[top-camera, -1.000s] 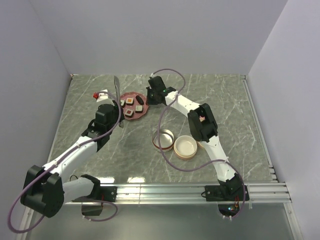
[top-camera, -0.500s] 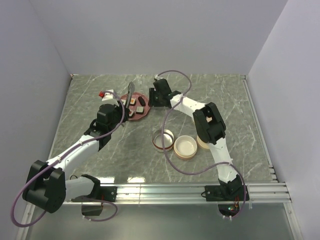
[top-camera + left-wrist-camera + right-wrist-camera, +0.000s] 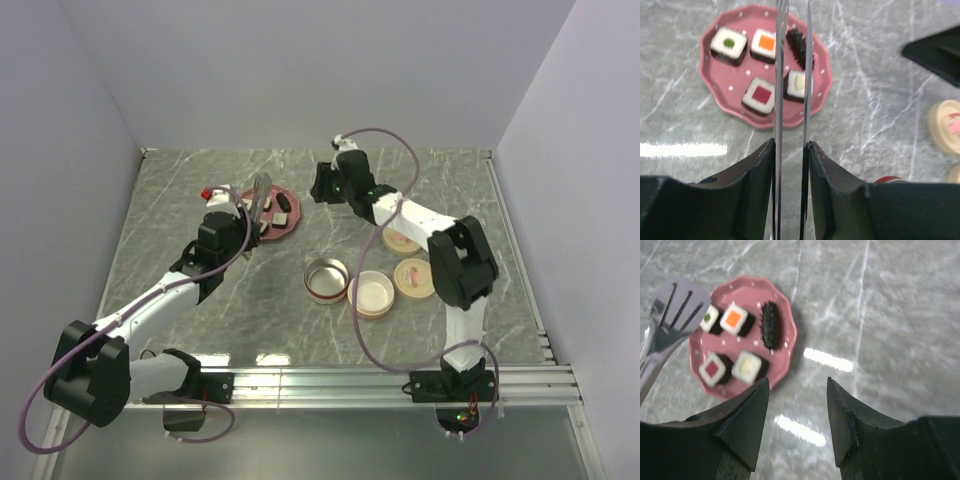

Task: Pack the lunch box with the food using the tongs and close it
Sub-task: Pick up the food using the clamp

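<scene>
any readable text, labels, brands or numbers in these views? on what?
No readable text in any view.
plate: white dots only, no lettering.
sushi pieces: plain colour patches, no characters.
beige lid: pink mark, too small and blurred to read.
tongs: bare metal, no stamp visible.

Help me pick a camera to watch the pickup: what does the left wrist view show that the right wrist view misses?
Left wrist only: the left claw clamped on the tongs' arms, and a tan disc at the right edge. Right wrist only: the open, empty right claw. Both: the tongs, and the pink plate with five food pieces.
</scene>
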Action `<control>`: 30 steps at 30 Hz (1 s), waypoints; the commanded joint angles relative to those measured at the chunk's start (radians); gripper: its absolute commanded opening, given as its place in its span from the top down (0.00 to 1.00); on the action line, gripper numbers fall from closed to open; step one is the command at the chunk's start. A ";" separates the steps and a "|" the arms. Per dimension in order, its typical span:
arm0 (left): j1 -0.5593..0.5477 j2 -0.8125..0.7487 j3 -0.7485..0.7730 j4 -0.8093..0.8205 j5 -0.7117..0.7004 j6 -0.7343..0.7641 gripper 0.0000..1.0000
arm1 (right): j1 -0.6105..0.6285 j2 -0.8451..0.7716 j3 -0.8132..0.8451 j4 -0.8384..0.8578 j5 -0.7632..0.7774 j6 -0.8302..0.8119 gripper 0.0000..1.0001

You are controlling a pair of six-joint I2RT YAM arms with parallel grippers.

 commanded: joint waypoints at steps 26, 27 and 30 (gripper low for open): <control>-0.266 0.063 0.017 -0.146 -0.325 -0.075 0.54 | -0.099 -0.568 -0.578 0.210 0.041 -0.035 0.41; -0.263 0.067 0.019 -0.142 -0.326 -0.075 0.54 | -0.099 -0.572 -0.581 0.211 0.041 -0.033 0.41; -0.266 0.071 0.014 -0.129 -0.318 -0.068 0.54 | -0.101 -0.587 -0.598 0.215 0.042 -0.033 0.41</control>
